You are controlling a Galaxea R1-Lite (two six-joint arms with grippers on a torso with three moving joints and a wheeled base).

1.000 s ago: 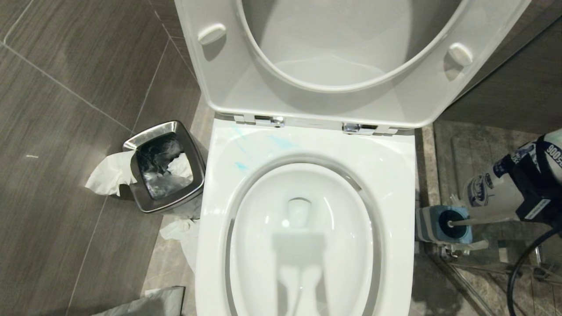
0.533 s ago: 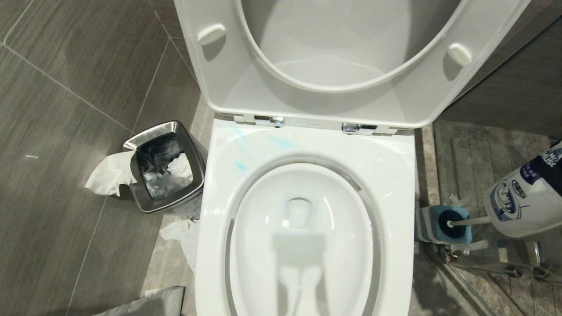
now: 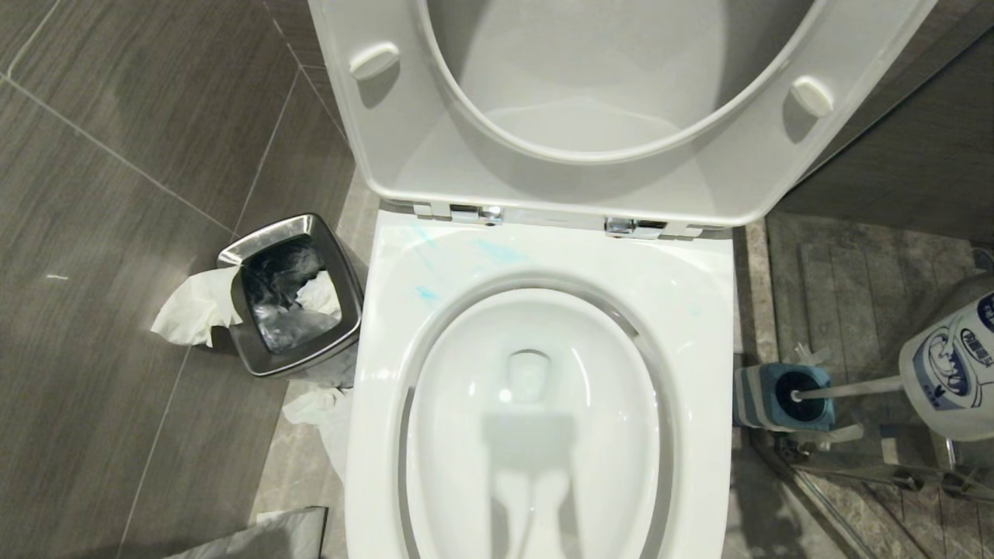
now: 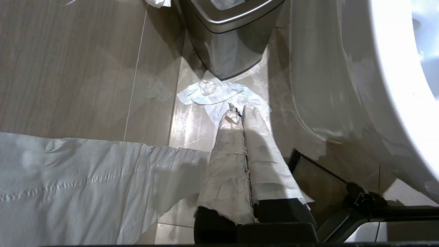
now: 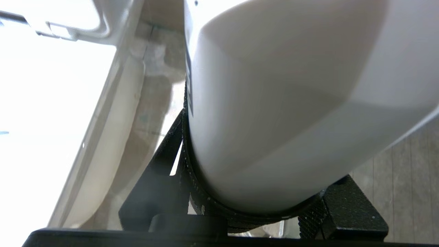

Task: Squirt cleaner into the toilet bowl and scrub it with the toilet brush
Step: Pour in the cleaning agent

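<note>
- Left gripper [image 4: 240,111]: fingers pressed together, empty, parked low beside the waste bin [image 3: 291,295].
- Toilet bowl [image 3: 536,419]: seat raised, ready for cleaner.
- Toilet brush [image 3: 842,387]: stowed in its holder [image 3: 780,397].
- Cleaner [image 3: 951,373]: clamped by right gripper [image 5: 253,209], far right.

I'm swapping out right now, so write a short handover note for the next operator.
Right pincer: shut on the cleaner, held at the right of the toilet, beside the holder.
Left pincer: shut, empty, parked low by the steel bin.
Toilet brush: standing in its holder.
Toilet bowl: seat up, blue streaks on the rim.
Left: scrubbing; whether cleaner is in the bowl can't be told.
</note>
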